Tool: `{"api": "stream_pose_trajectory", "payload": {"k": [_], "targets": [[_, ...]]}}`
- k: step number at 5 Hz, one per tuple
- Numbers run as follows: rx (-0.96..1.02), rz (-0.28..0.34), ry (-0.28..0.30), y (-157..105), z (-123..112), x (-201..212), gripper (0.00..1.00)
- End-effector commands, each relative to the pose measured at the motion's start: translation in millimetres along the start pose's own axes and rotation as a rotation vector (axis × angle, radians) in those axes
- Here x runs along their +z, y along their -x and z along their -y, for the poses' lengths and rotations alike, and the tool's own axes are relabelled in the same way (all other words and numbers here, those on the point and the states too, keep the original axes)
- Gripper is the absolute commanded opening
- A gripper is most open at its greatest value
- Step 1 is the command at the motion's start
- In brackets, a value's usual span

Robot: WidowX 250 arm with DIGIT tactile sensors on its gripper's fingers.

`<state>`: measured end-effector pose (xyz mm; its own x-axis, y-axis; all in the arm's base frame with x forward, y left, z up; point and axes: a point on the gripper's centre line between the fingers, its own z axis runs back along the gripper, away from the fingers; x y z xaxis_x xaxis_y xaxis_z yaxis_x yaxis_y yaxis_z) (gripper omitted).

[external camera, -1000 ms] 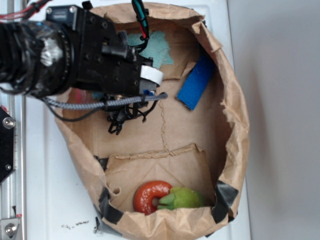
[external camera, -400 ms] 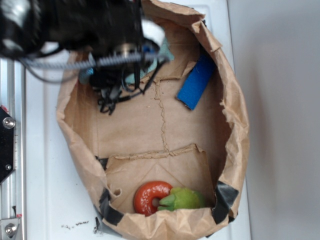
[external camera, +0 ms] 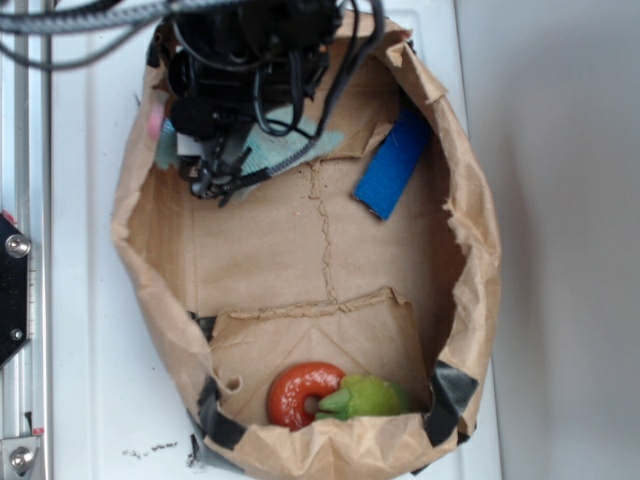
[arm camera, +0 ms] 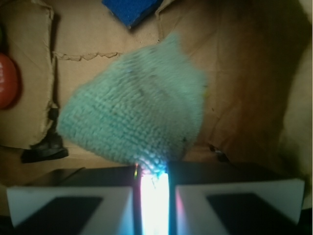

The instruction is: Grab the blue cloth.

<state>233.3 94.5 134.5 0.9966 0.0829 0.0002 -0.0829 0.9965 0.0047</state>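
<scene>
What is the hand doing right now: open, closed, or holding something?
Hand: closed on the edge of the blue cloth, pinched between its fingers.

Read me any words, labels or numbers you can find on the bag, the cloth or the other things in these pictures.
There is no readable text in either view. The paper bag, blue cloth, blue block, red ring and green toy are all unmarked, and nothing can be read on the gripper.
</scene>
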Motion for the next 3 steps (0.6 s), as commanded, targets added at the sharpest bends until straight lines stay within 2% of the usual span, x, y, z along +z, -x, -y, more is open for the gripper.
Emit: {"api": "stream_pose_trajectory", "payload": {"k": [1, 2, 3], "targets": [[-0.074, 0.091, -0.055, -16.9, 45.9, 30.9, 0.0], [-0.014, 0.186, -0.055, -20.5, 55.6, 41.6, 0.0], [-0.03, 0.23, -0.136, -22.6, 55.6, 38.8, 0.0]]}}
